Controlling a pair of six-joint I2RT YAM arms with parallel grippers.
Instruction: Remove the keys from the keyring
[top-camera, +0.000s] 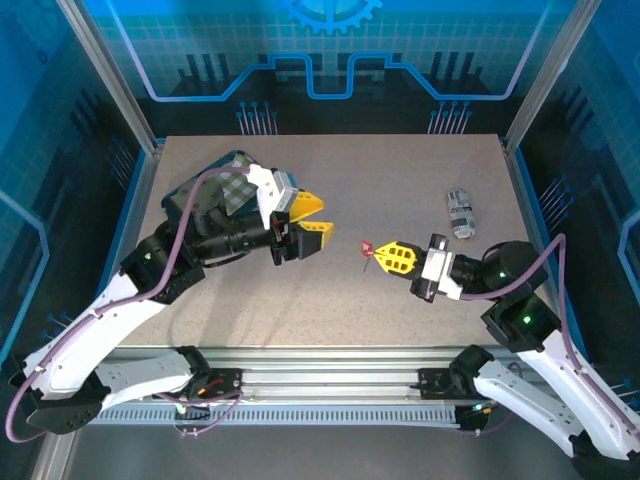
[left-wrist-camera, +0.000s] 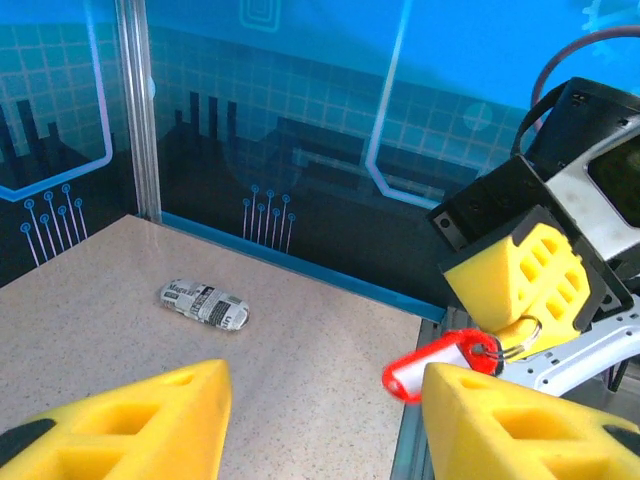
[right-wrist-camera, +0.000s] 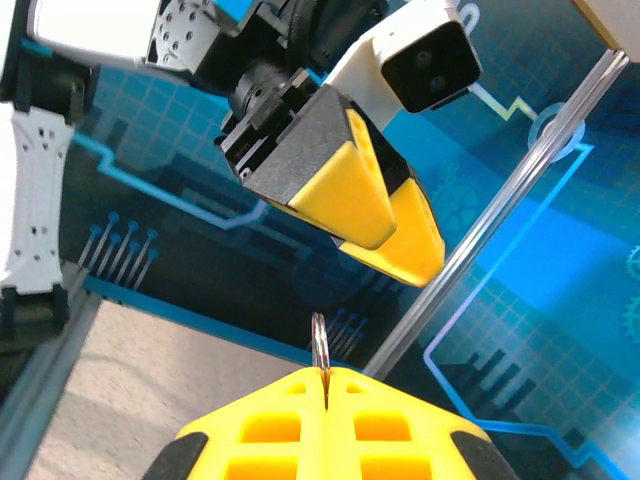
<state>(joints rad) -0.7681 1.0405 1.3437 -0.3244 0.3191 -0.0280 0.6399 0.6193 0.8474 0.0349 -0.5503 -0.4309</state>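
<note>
The keyring's red tag (top-camera: 368, 248) hangs at the tip of my right gripper (top-camera: 380, 253), mid-table. In the right wrist view my right gripper (right-wrist-camera: 326, 374) is shut on the thin metal ring (right-wrist-camera: 319, 345), which stands up from between the pads. The left wrist view shows the red tag (left-wrist-camera: 436, 366) dangling from the ring under the right gripper's yellow fingers (left-wrist-camera: 530, 275). My left gripper (top-camera: 327, 218) is open a short way left of the tag, its jaws (left-wrist-camera: 325, 400) empty. A thin key hangs by the tag, seen nearly edge-on.
A grey-and-black patterned cylinder (top-camera: 460, 212) lies near the table's right edge, also in the left wrist view (left-wrist-camera: 203, 303). A checkered dark object (top-camera: 232, 186) sits under the left arm at the back left. Blue enclosure walls surround the table.
</note>
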